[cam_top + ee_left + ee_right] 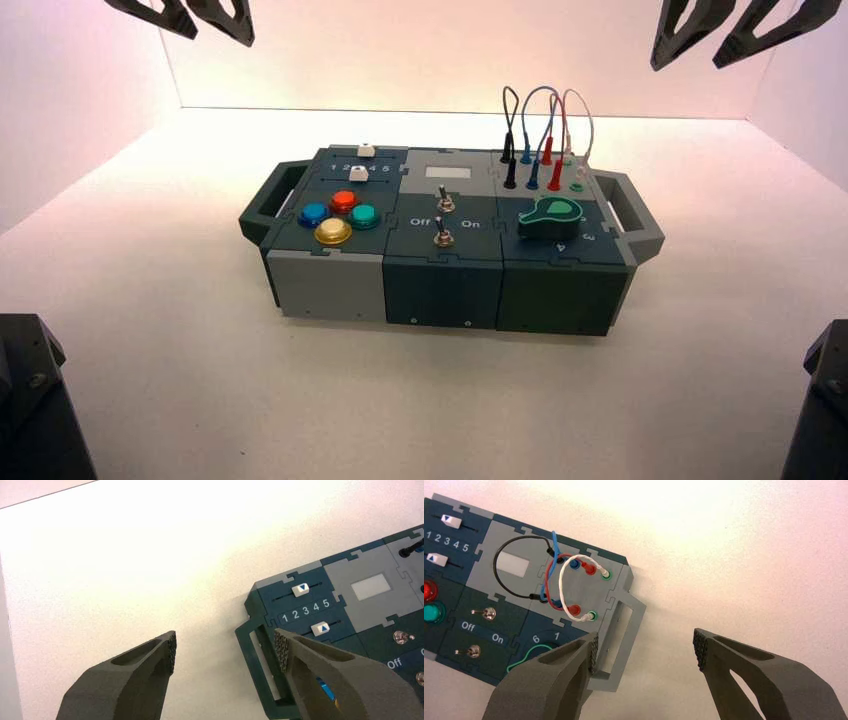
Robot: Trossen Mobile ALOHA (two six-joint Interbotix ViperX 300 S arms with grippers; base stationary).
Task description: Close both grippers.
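Note:
My left gripper (188,18) hangs high at the back left, above and to the left of the box (445,275). In the left wrist view its two grey fingers stand wide apart, and the left gripper (225,647) is open and empty over the white table beside the box's dark handle (257,665). My right gripper (722,35) hangs high at the back right. In the right wrist view the right gripper (646,650) is open and empty, its fingers wide apart over the table beside the box's grey handle (621,635).
The box bears two white sliders (301,589), coloured buttons (338,215), two toggle switches (443,200) by the lettering Off and On, a green knob (549,213) and looped wires (569,580) in sockets. Dark blocks (30,400) stand at the front corners.

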